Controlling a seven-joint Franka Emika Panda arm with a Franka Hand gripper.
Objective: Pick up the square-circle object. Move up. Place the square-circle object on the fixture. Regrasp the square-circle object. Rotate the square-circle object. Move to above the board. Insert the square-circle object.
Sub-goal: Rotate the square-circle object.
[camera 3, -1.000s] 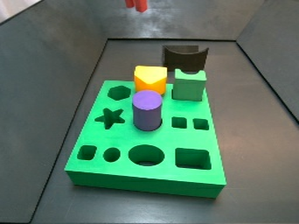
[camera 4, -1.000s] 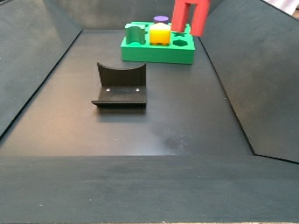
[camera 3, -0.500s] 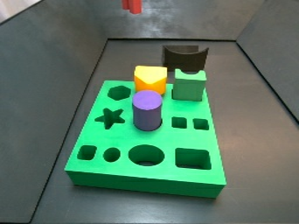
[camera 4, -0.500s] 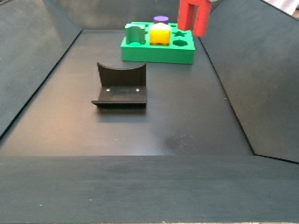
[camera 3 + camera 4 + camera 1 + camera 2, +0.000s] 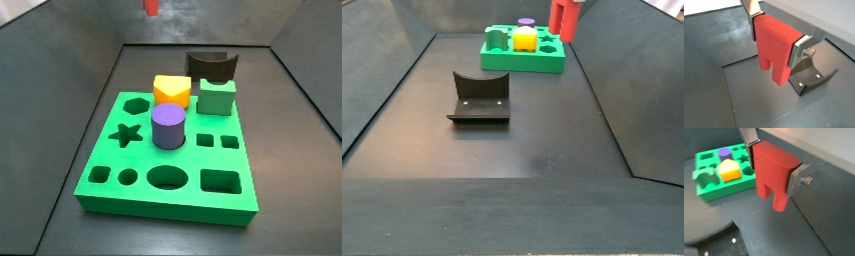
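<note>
Gripping, wrist views: pincer (image 5: 779, 38) pinches the square-circle object (image 5: 776, 50) between silver fingers (image 5: 806, 46); fixture (image 5: 809, 80) on the floor beneath; board (image 5: 721, 178) with its yellow block (image 5: 729, 171) shows behind.
Side view: red object (image 5: 151, 7) at the picture's upper edge, high above the board (image 5: 167, 180); purple cylinder (image 5: 167, 127) and green cube (image 5: 218, 97) stand on it.
Side view: object (image 5: 564, 18) hangs beside the board (image 5: 524, 62), well apart from the fixture (image 5: 478, 97).
</note>
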